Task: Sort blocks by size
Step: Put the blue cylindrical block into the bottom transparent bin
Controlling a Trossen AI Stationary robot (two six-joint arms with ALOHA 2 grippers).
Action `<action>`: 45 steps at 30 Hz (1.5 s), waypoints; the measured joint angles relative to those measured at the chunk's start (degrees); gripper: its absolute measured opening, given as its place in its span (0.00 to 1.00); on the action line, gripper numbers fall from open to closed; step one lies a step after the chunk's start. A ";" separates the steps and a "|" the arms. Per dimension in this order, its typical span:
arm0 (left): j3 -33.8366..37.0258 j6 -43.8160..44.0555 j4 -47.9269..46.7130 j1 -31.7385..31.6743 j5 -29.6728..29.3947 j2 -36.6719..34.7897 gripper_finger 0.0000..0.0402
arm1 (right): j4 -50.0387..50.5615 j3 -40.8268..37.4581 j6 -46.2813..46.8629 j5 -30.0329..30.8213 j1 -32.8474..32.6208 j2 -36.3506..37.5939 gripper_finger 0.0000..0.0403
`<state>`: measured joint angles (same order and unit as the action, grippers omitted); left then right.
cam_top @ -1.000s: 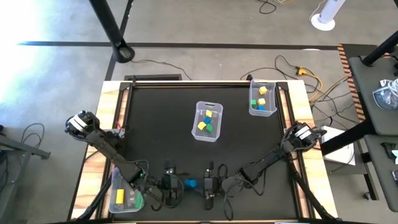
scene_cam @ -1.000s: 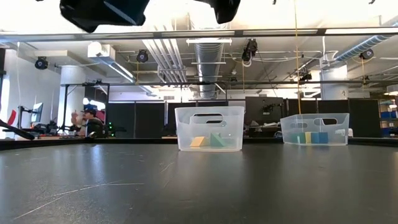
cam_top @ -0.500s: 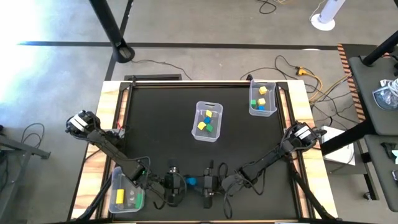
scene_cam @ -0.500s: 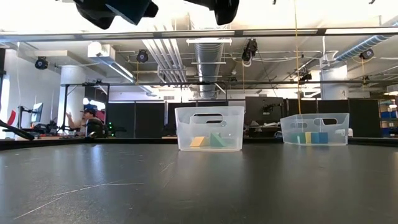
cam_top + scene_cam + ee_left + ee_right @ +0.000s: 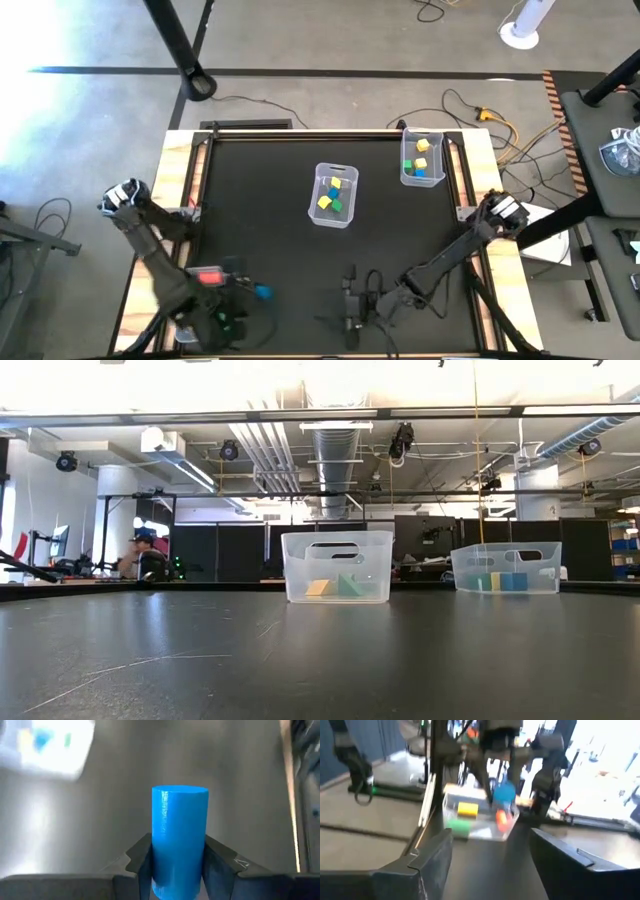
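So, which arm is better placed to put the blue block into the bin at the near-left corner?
The left. Its gripper is shut on the blue block and is close to that bin in the high view. The right gripper is open and empty, near the table's front middle.

Blue block (image 5: pixel 179 840) between tool fingers (image 5: pixel 140 857)
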<state>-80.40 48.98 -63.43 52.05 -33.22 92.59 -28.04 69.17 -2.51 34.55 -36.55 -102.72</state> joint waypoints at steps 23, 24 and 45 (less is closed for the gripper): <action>24.85 38.40 6.71 6.82 38.54 -0.85 0.28 | 12.79 -0.81 8.50 6.21 -0.99 0.29 0.59; 25.06 37.67 7.19 6.52 38.57 -0.87 0.28 | 12.79 -0.83 8.64 6.20 -0.99 0.29 0.59; 29.65 39.29 14.52 6.32 41.25 -1.70 0.36 | 12.85 -1.70 10.15 4.06 -1.21 0.29 0.71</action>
<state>-50.75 88.27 -48.90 58.37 8.03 90.89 -15.19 67.47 7.65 38.61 -37.76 -102.43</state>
